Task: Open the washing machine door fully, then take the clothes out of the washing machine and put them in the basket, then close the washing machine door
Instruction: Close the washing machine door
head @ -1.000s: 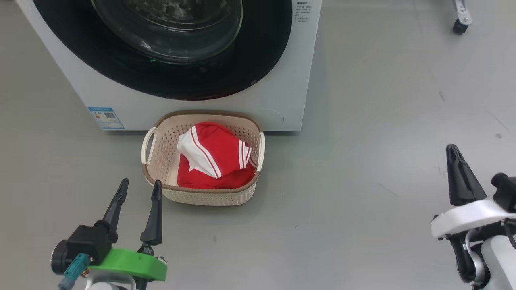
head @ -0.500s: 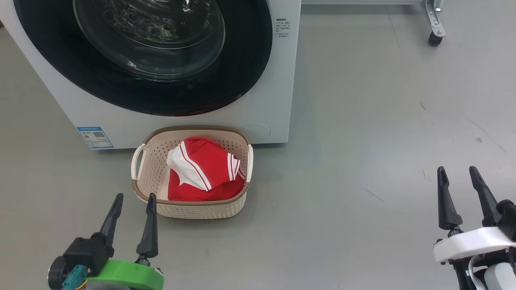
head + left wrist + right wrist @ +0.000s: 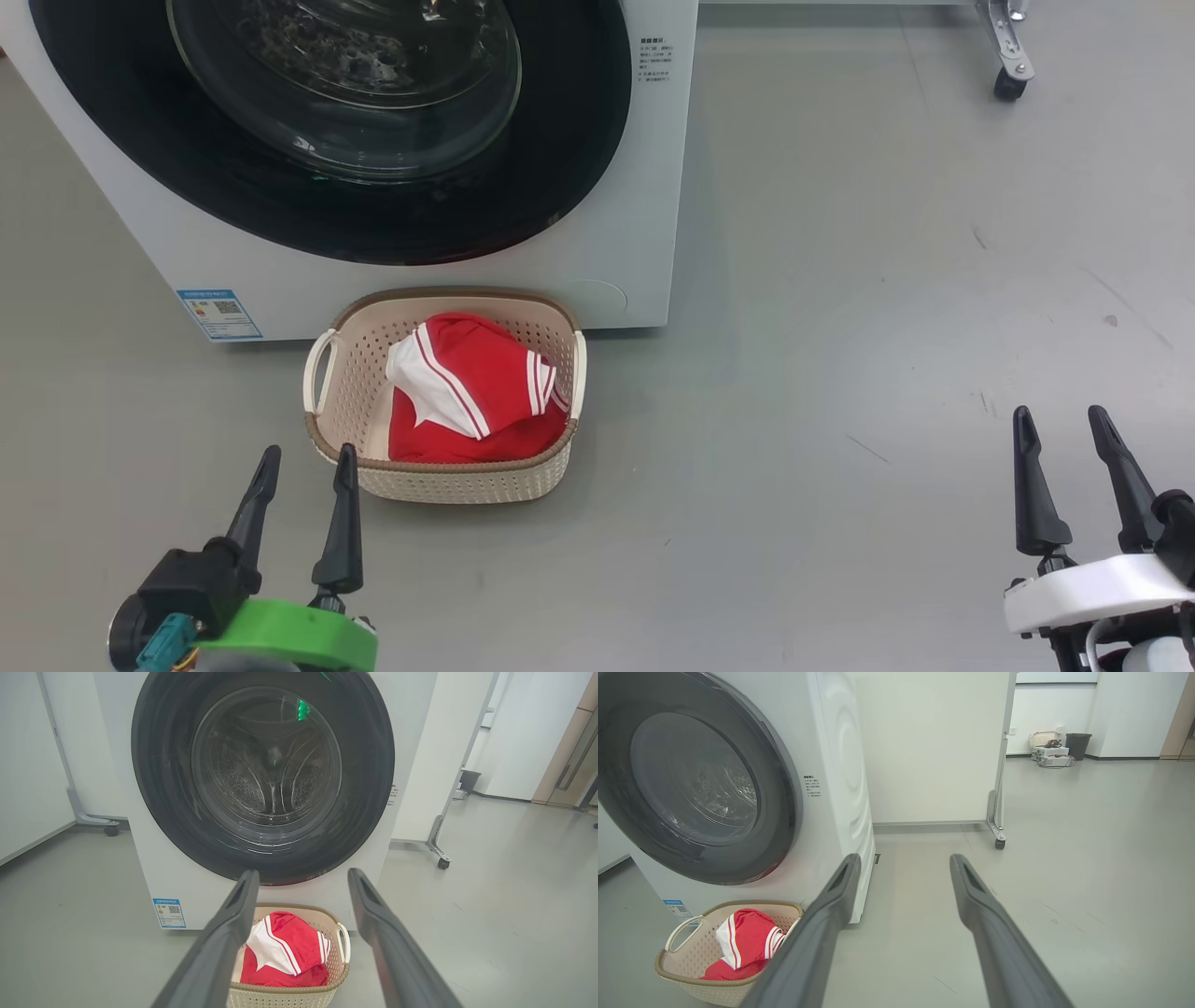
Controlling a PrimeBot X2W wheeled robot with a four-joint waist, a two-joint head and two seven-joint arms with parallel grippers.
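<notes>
The clothes [image 3: 471, 401] lie in the basket [image 3: 457, 485] at mid-frame and the washing machine door [image 3: 560, 140] above seems shut flush, so the task looks finished; left gripper [image 3: 309, 452] and right gripper [image 3: 1060, 411], in the lower corners, hang spread and empty, needing no further grasp.

The left end effector [image 3: 309, 453] sits low at the left of the head view. Its two long dark fingers [image 3: 342, 523] point up the view, spread apart with nothing between them. Behind them a black wrist block joins a green collar [image 3: 280, 637]. The right end effector [image 3: 1060, 413] sits low at the right, its fingers likewise parted and holding nothing, rising from a white collar [image 3: 1092, 583]. The two are well apart, each pair of fingers leaning slightly inward. In each wrist view the fingers splay wide from the bottom edge.
</notes>
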